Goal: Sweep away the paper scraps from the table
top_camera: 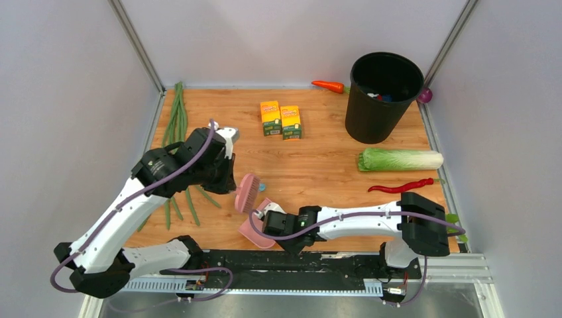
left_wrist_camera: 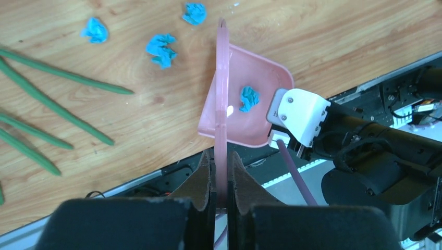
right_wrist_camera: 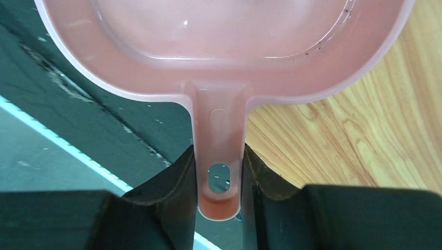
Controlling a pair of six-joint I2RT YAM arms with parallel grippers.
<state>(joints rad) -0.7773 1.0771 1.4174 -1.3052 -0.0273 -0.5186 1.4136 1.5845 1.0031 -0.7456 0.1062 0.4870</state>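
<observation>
Pinching the pink brush [top_camera: 246, 192], the left gripper [left_wrist_camera: 221, 166] can push paper scraps [left_wrist_camera: 160, 50] into the dustpan [right_wrist_camera: 219, 41] the right gripper [right_wrist_camera: 219, 174] clasps.

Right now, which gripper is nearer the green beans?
Left. The left gripper, shut on the brush, sits right beside the beans. The right gripper, shut on the dustpan, is farther off, beyond the brush toward the near edge.
</observation>
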